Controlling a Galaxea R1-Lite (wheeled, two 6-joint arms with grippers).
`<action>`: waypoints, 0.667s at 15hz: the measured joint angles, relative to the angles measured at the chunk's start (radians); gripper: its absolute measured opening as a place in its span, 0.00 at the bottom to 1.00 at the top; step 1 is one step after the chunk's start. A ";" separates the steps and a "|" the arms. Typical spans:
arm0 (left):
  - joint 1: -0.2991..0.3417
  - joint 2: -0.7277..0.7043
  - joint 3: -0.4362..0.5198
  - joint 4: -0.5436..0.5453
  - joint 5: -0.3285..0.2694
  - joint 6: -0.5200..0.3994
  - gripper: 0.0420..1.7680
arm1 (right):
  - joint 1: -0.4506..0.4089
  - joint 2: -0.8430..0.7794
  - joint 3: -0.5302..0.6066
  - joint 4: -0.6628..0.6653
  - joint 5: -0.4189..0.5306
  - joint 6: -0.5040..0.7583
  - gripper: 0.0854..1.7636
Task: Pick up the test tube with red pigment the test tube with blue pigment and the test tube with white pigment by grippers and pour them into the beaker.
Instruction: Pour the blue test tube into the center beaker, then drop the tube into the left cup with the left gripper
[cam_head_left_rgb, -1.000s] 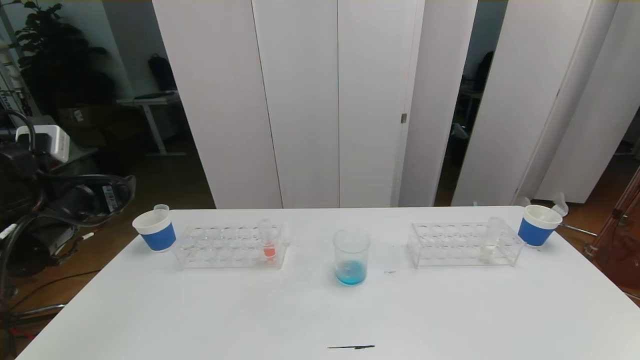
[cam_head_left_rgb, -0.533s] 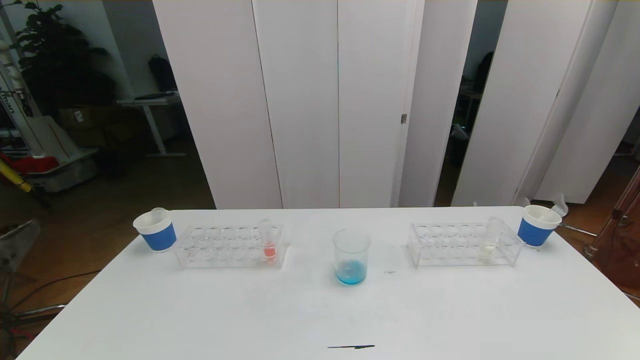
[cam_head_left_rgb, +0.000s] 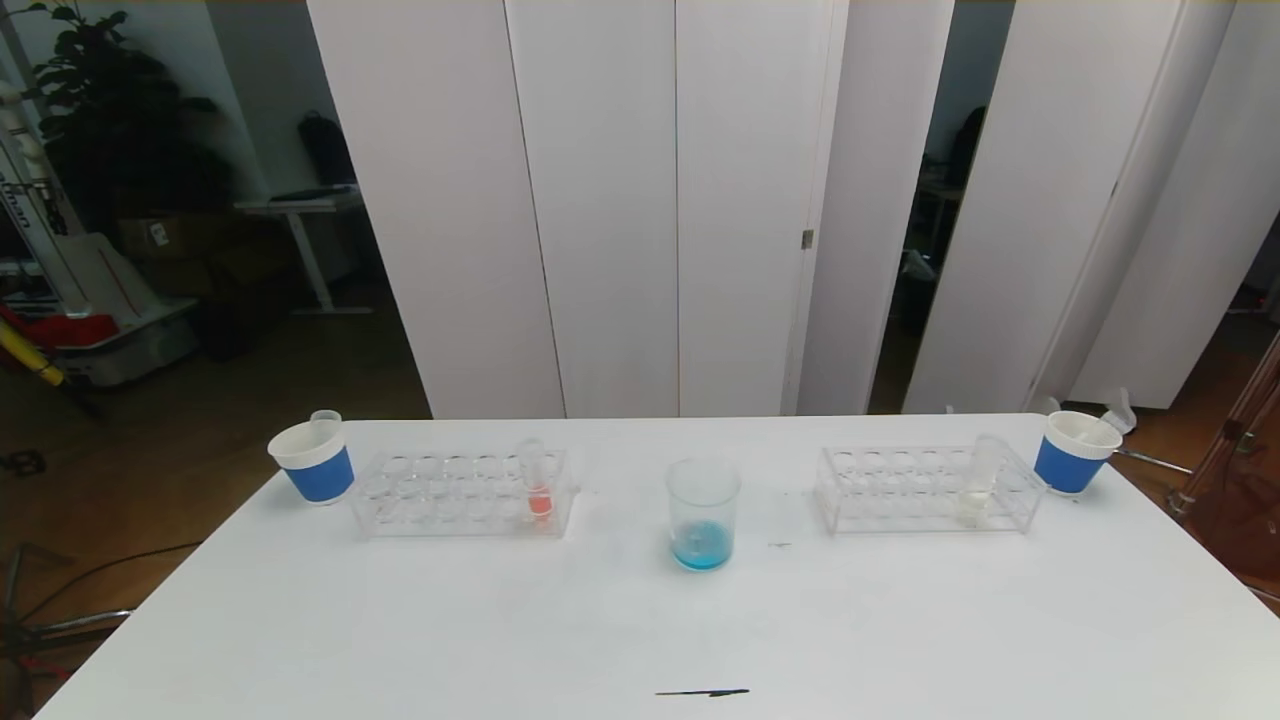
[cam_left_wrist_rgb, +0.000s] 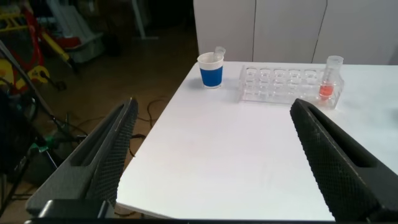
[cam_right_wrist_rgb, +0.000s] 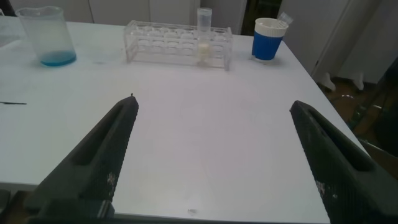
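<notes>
White table (cam_head_left_rgb: 640, 630) fronts tall white panels (cam_head_left_rgb: 600, 200); left claw (cam_left_wrist_rgb: 211, 155) and right claw (cam_right_wrist_rgb: 211, 155) gape apart.

Lab bench: tube racks (cam_head_left_rgb: 462, 492), beaker (cam_head_left_rgb: 702, 515)

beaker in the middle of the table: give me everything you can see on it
The beaker is a clear, straight-sided cylinder of glass or plastic, upright and open-topped on the white table, between the two clear tube racks and nearer the robot. A shallow pool of blue liquid covers its bottom; the walls above look faintly fogged. Nothing touches it but the table.
</notes>
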 joint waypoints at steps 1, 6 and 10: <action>-0.009 -0.059 0.031 0.008 -0.018 0.003 0.99 | 0.000 0.000 0.000 0.000 0.000 0.000 0.99; -0.020 -0.192 0.206 -0.005 -0.109 -0.001 0.99 | 0.000 0.000 0.000 0.000 0.000 0.000 0.99; -0.021 -0.207 0.410 -0.287 -0.156 -0.047 0.99 | 0.000 0.000 0.000 0.000 0.000 0.000 0.99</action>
